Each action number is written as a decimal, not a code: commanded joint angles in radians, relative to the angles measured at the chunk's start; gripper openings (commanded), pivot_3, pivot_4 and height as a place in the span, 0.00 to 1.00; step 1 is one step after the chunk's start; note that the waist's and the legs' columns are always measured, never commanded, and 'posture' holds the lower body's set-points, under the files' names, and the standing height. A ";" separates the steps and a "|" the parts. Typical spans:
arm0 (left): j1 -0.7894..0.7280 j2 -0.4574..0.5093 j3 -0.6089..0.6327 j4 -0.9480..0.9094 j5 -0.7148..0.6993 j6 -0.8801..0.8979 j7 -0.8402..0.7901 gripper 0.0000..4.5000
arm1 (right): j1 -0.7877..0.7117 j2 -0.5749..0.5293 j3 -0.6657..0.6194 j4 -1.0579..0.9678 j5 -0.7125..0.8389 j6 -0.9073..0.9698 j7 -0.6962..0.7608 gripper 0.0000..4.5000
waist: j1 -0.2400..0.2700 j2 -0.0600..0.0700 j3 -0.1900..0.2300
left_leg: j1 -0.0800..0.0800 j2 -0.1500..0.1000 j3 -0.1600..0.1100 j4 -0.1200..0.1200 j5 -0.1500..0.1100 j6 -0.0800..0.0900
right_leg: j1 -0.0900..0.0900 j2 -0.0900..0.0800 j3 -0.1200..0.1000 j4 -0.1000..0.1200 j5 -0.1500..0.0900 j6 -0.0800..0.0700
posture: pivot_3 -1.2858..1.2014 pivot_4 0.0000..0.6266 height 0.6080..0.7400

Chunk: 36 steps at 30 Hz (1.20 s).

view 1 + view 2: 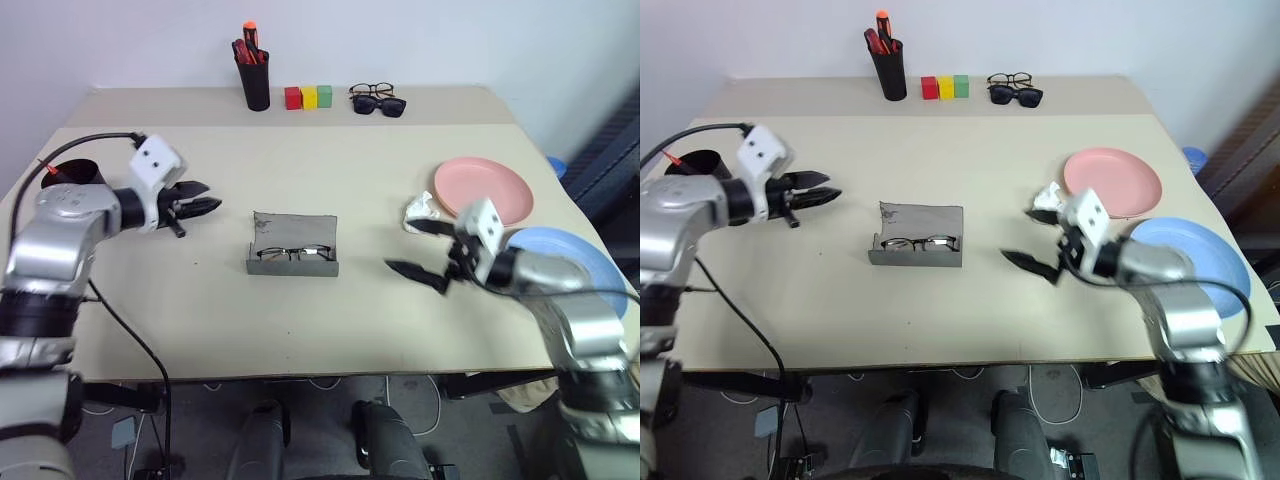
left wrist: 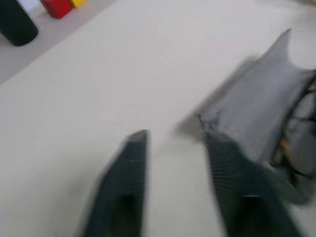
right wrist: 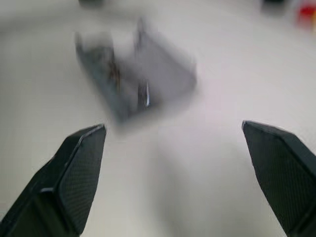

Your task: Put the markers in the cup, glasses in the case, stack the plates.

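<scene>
The grey case (image 1: pixel 293 232) lies open at mid-table with the wire-framed glasses (image 1: pixel 295 254) inside it. My left gripper (image 1: pixel 203 198) hovers to its left, pointing at it, its fingers a narrow gap apart and holding nothing. My right gripper (image 1: pixel 418 248) hangs to the right of the case, open wide and empty. The pink plate (image 1: pixel 483 190) sits at the right. The blue plate (image 1: pixel 570 255) lies beside it, partly behind my right arm. The black cup (image 1: pixel 75 172) stands at the far left with a red-tipped marker (image 1: pixel 44 164) poking out of it.
A black pen holder (image 1: pixel 255 85) with red-and-black markers stands at the back, next to red, yellow and green blocks (image 1: pixel 308 96) and two pairs of dark glasses (image 1: pixel 377 100). A crumpled white scrap (image 1: pixel 420 210) lies by the pink plate.
</scene>
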 commanded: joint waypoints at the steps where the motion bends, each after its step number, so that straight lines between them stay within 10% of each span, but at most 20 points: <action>1: -0.162 -0.064 -0.081 0.248 0.122 -0.153 -0.014 0.01 | 0.137 -0.048 -0.114 -0.112 -0.003 -0.054 -0.010 1.00 | -0.001 0.000 0.000 | 0.000 0.000 0.000 0.000 0.000 0.000 | 0.000 0.000 0.000 0.000 0.000 0.000 | 0.52 0.24 1.00; 15: -0.522 -0.377 -0.236 0.956 0.434 -0.513 -0.003 0.01 | 0.391 -0.010 -0.214 -0.277 0.040 -0.138 -0.074 1.00 | 0.003 -0.003 0.001 | -0.002 0.000 0.000 0.001 0.000 0.000 | 0.000 0.000 0.000 -0.002 -0.002 0.003 | 0.52 0.24 1.00; 29: -0.435 -0.323 -0.172 0.812 0.365 -0.454 -0.544 0.01 | 0.364 0.035 -0.195 -0.245 0.039 -0.107 -0.223 1.00 | 0.001 -0.003 0.001 | -0.002 0.000 0.000 0.001 0.000 0.000 | 0.000 -0.001 0.000 -0.002 0.000 -0.001 | 0.52 0.24 1.00; 36: -0.213 -0.303 -0.172 0.507 0.330 -0.324 -0.552 0.01 | 0.332 0.060 -0.222 -0.189 0.024 -0.101 -0.319 1.00 | 0.001 -0.002 0.000 | -0.001 0.000 -0.001 0.001 0.000 0.000 | 0.001 -0.001 0.000 -0.001 0.000 -0.001 | 0.52 0.24 1.00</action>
